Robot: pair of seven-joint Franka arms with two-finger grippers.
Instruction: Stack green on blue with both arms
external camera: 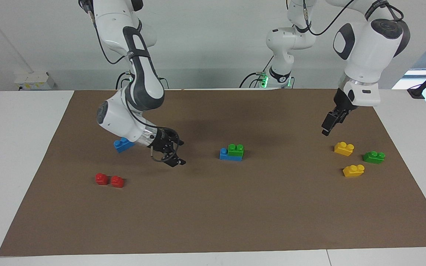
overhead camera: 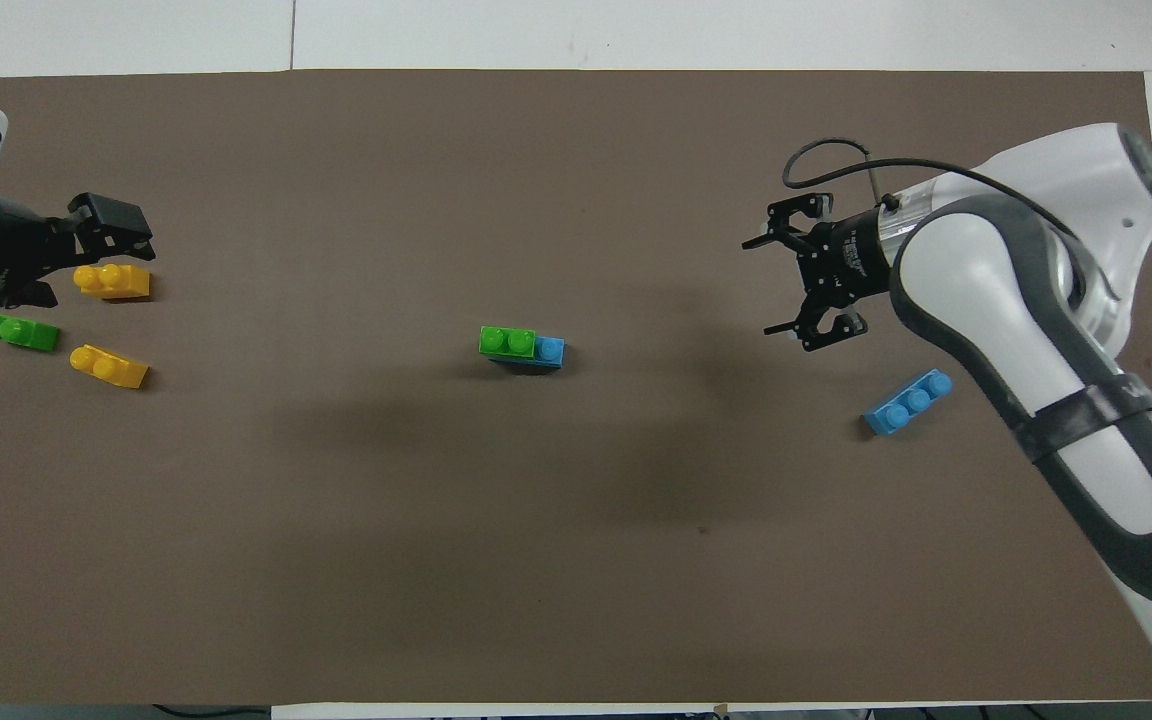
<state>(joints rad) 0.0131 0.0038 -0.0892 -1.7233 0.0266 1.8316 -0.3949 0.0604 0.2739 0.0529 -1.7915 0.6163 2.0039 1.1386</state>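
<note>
Green brick point(external camera: 236, 149) sits stacked on the blue brick point(external camera: 227, 156) near the middle of the brown mat point(external camera: 213, 221) that covers the table point(external camera: 13, 147). It covers two of the blue brick's studs, toward the left arm's end, and leaves one blue stud bare at the end toward the right arm. Neither gripper touches the stack.

Right gripper point(external camera: 173, 152) hangs low over the mat, well apart from the stack toward the right arm's end of the table, its fingers spread apart and holding nothing. In the overhead view it point(overhead camera: 794, 275) appears over bare mat, with the second blue brick point(overhead camera: 907, 402) lying close by, nearer to the robots. In the facing view the right arm's wrist hides part of that brick point(external camera: 122, 144). Two red bricks point(external camera: 109, 180) lie side by side farther from the robots than that blue brick.

Left gripper point(external camera: 330, 123) is raised over the left arm's end of the mat, empty, with its fingers apart. Below it lies a yellow brick point(external camera: 344, 148); a second green brick point(external camera: 374, 157) and another yellow brick point(external camera: 353, 170) rest close by, the latter nearest to the robots of the three.
</note>
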